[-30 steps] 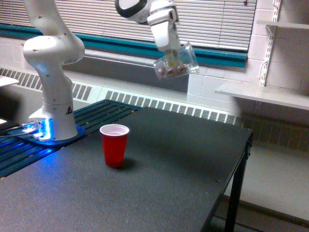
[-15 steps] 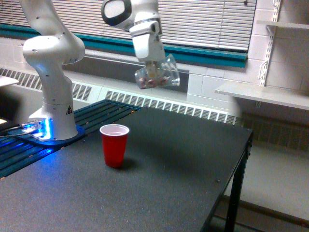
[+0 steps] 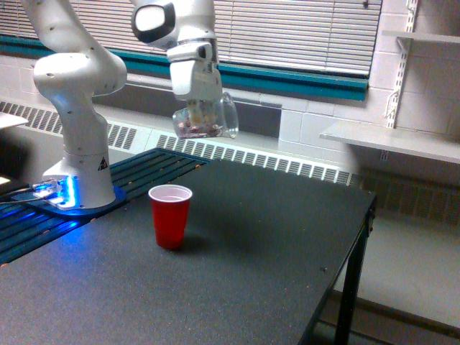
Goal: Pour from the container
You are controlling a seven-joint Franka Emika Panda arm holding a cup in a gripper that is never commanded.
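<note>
A white robot arm (image 3: 75, 79) with a glossy shell is seen, built from rounded, bulbous segments joined in a chain. Its thick cylindrical column widens toward a round base (image 3: 80, 195), where a small black warning triangle (image 3: 102, 164) is marked on the shell. Bright blue light is given off at the foot of the base (the exterior view's left), and thin cables are seen there. Near the top, a white rounded cap (image 3: 149, 19) with a black rim is set into one joint. The tool (image 3: 196, 79) is a boxy white block.
</note>
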